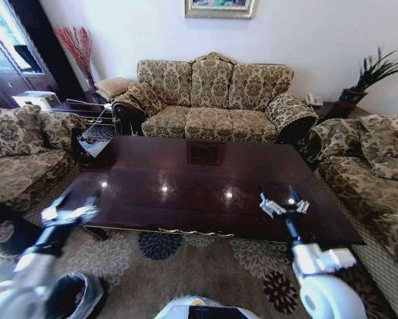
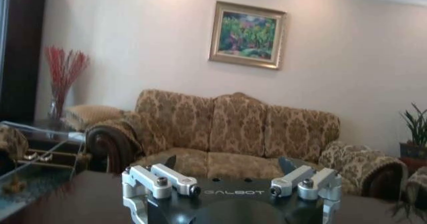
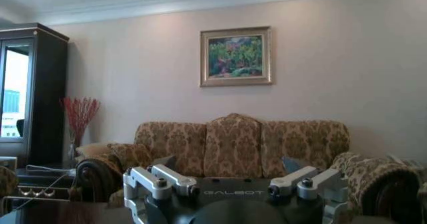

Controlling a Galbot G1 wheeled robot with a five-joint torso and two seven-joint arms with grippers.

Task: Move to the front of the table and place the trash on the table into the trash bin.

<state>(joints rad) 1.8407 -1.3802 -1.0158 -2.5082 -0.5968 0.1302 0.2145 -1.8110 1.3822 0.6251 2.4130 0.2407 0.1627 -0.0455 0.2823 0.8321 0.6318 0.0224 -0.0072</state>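
Facing table (image 1: 185, 186) | left gripper (image 1: 69, 214) at near-left edge, spread wide, empty | right gripper (image 1: 285, 205) over near-right top, spread wide, empty | bin (image 1: 76, 296) on floor, near-left

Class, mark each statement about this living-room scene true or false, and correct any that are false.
1. The table has a bare, glossy top with no litter visible on it. True.
2. The right end effector is clamped on a red can. False: it is open and holds nothing, poised over the table's near right part.
3. The trash bin stands on the carpet at the robot's near left, beside the left arm. True.
4. The left end effector rests on the sofa cushions. False: it is open, near the table's near left corner.
5. A framed painting hangs on the wall above the sofa. True.
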